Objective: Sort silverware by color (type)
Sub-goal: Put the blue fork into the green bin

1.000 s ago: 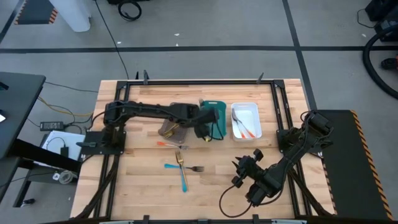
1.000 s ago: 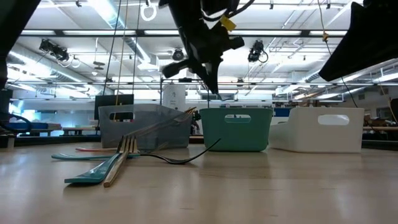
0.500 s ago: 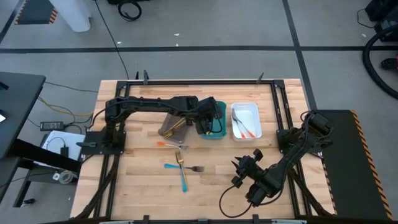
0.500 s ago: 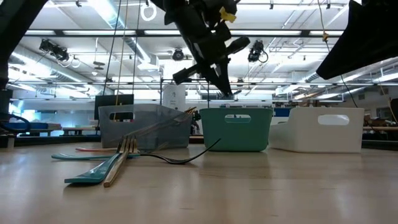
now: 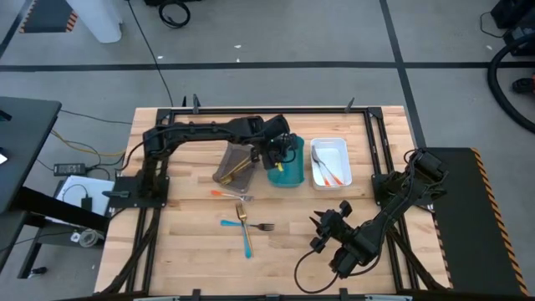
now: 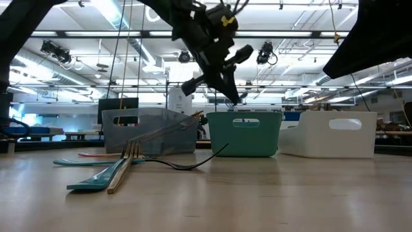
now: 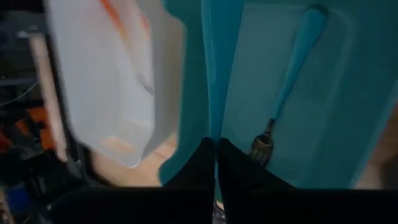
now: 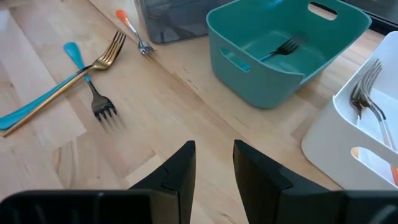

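Since a second ago, the left gripper point(image 5: 282, 155) has shifted only a little and now hangs over the teal tray's inside, its arm stretched across the far part of the table point(image 5: 192, 251). Its fingers point(image 7: 200, 163) are pressed together on a slim teal handle point(image 7: 210, 74) that runs straight out from between them; the wrist view does not show what kind of piece it is. Inside the teal tray lies a blue-handled fork point(image 7: 283, 106).

At 3 o'clock of the teal tray stands the white tray point(image 5: 329, 144), holding orange-handled pieces point(image 5: 333, 175). At 9 o'clock of it stands the grey-brown tray point(image 5: 226, 159), with gold pieces point(image 5: 237, 167) leaning out of it.

On the bare wood toward 6 o'clock lie an orange-handled fork point(image 8: 132, 30), a gold fork point(image 8: 93, 63) crossing a blue-handled fork point(image 8: 92, 90), and a blue-handled spoon point(image 5: 247, 241).

Near the 5 o'clock corner of the table, the right gripper point(image 8: 213, 163) waits well apart from all of this, its fingers spread with nothing between them.
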`<state>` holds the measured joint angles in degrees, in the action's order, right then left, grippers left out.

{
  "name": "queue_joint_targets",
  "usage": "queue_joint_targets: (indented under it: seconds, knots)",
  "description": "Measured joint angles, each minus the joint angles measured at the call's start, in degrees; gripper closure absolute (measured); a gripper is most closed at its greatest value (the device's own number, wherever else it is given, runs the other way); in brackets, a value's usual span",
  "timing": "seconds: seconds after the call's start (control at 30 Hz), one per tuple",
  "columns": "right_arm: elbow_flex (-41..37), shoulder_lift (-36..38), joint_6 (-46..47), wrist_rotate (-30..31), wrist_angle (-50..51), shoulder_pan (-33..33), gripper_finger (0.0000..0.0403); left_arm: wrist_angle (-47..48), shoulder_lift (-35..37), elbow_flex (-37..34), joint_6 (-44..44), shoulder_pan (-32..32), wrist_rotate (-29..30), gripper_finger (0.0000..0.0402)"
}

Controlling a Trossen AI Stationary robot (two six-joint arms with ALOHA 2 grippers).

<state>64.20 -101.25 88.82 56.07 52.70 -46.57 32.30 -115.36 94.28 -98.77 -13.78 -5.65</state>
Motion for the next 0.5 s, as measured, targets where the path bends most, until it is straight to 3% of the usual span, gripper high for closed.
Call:
queue_joint_targets:
  seconds: [0.27, 0.5]
  knots:
    - [-0.28, 0.0, -0.5, 0.38, -0.21, 0.04, 0.0288, -1.5, -5.07, -0.11, -6.97, 0.13, -0.37, 0.039]
    - [-0.26, 0.0, -0.52, 0.66, -0.36, 0.02, 0.0288, -3.12, -7.04, -0.08, -7.94, 0.17, -0.15, 0.039]
